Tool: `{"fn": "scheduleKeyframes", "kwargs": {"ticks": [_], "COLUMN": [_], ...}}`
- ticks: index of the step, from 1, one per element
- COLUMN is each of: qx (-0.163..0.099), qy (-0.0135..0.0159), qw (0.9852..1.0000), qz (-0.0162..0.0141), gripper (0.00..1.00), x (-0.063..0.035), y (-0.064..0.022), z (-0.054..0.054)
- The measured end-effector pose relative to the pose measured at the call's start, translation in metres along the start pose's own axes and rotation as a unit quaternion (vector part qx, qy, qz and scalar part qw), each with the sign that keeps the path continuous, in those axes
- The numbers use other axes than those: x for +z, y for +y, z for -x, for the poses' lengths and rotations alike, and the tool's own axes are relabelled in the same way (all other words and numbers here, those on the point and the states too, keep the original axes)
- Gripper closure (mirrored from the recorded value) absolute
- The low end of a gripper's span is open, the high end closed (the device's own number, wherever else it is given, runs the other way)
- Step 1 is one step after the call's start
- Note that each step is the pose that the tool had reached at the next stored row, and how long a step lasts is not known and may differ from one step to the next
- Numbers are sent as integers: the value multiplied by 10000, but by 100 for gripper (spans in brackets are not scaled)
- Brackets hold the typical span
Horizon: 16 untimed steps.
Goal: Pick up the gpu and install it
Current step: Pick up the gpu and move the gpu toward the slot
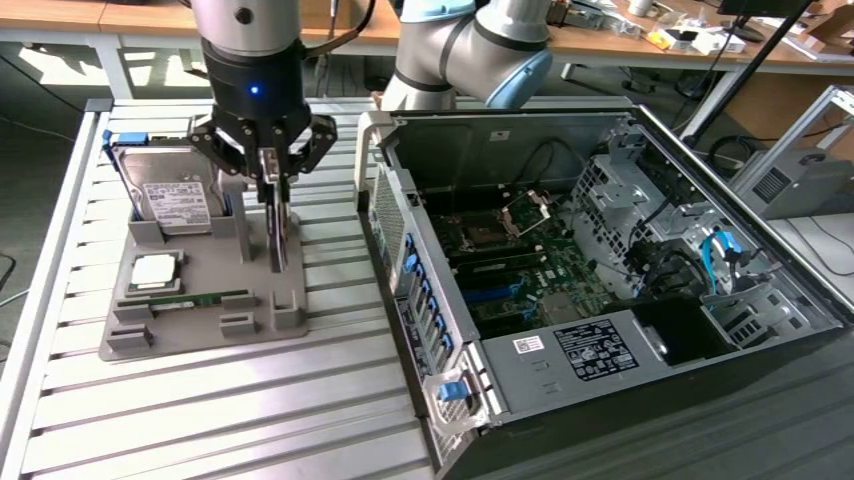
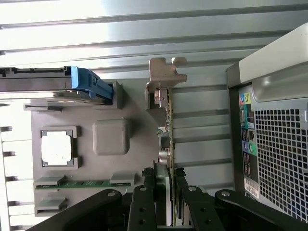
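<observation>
One card: gripper clamped on gpu edge, card upright at gray holder. I'd keep it vertical, move straight, no twisting, else bracket probably snags.

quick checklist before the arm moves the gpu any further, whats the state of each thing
1. Grip: gripper is closed on the gpu, with a finger on each side of the card: ok.
2. Card attitude: it hangs upright and edge-on, with the metal bracket at one end: ok.
3. Card clear of the gray holder: cannot tell, since its lower edge sits close to the holder.
4. Neighbours: hard drive, processor and memory stick sit in their holder places: ok.
5. Computer case: the side is open and the motherboard is exposed: ok.
6. Free card slot on the motherboard: cannot tell.
</observation>
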<state>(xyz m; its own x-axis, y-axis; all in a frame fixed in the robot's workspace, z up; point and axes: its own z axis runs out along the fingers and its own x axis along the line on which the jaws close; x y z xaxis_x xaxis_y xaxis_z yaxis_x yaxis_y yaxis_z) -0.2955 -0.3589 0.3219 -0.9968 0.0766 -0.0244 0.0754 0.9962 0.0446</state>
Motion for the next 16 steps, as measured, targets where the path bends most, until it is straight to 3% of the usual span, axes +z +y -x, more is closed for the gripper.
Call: {"fn": "scheduleKeyframes", "kwargs": {"ticks": [16], "qx": [0], "qy": [0], "qw": [10000], "qz": [0], "gripper": [73], "x": [-120], "y": [5], "z": [3]}}
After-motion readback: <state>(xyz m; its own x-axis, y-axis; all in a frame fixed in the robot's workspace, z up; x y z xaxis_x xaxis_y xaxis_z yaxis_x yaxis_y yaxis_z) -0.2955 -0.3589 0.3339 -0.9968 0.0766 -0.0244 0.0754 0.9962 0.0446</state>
